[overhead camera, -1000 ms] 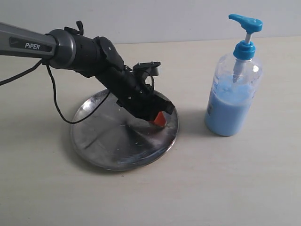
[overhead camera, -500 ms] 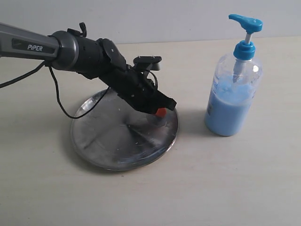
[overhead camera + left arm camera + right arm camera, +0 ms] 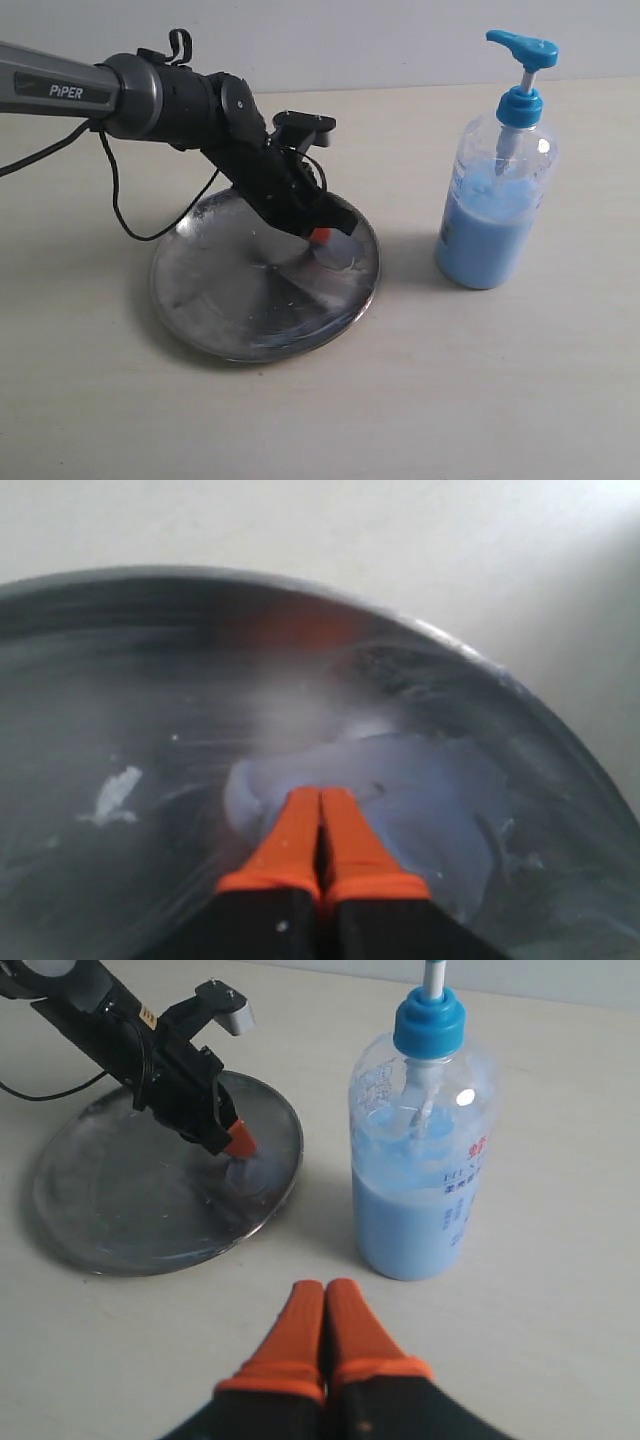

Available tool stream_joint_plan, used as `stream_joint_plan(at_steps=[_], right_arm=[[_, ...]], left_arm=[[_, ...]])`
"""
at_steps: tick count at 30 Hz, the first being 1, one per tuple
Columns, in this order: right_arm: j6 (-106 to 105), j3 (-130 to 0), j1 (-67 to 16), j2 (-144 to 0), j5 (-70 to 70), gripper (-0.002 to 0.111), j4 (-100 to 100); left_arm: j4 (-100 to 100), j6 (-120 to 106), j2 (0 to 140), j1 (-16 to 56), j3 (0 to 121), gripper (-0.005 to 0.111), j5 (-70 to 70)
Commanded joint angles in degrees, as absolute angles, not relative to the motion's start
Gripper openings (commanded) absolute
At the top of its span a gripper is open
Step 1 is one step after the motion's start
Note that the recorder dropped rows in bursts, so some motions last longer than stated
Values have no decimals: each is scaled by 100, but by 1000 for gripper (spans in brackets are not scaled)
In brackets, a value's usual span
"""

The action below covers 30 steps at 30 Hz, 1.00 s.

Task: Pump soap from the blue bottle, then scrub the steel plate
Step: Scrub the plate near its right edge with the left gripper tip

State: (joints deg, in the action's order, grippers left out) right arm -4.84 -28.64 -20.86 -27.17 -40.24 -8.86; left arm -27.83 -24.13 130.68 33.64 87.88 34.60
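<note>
Left wrist view: left end effector (image 3: 320, 798), orange tips pressed together, at pale blue soap smear (image 3: 425, 805) near rim of round shiny steel plate (image 3: 100, 700); likely risk: off-centre pressure tips plate or skids it toward clear blue-pump bottle (image 3: 495, 220)

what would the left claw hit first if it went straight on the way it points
The soap smear on the steel plate, then the plate itself; the shut left claw points down into it and may already touch.
</note>
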Motion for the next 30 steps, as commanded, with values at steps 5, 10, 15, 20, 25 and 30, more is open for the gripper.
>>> stream_joint_plan(at_steps=[5, 10, 15, 20, 25, 30], right_arm=[[-515, -2890, -2068, -2669, -3929, 0, -912], [-515, -2890, -2068, -2669, -3929, 0, -951], [-515, -2890, -2068, -2669, -3929, 0, -964], [-515, -2890, -2068, -2669, -3929, 0, -964], [-515, -2890, -2068, -2669, -3929, 0, -964], [-515, -2890, -2068, -2669, -3917, 0, -964]], left_arm=[[-2862, -2309, 13273, 3461, 8672, 0, 4712], [-3108, -2332, 13273, 3681, 8672, 0, 4591], [-3147, -2332, 13273, 3871, 8672, 0, 3887], [-3034, -2309, 13273, 3842, 8672, 0, 3325], [-2546, -2036, 13273, 3669, 8672, 0, 3265], [-2522, -2035, 13273, 3500, 8672, 0, 3479]])
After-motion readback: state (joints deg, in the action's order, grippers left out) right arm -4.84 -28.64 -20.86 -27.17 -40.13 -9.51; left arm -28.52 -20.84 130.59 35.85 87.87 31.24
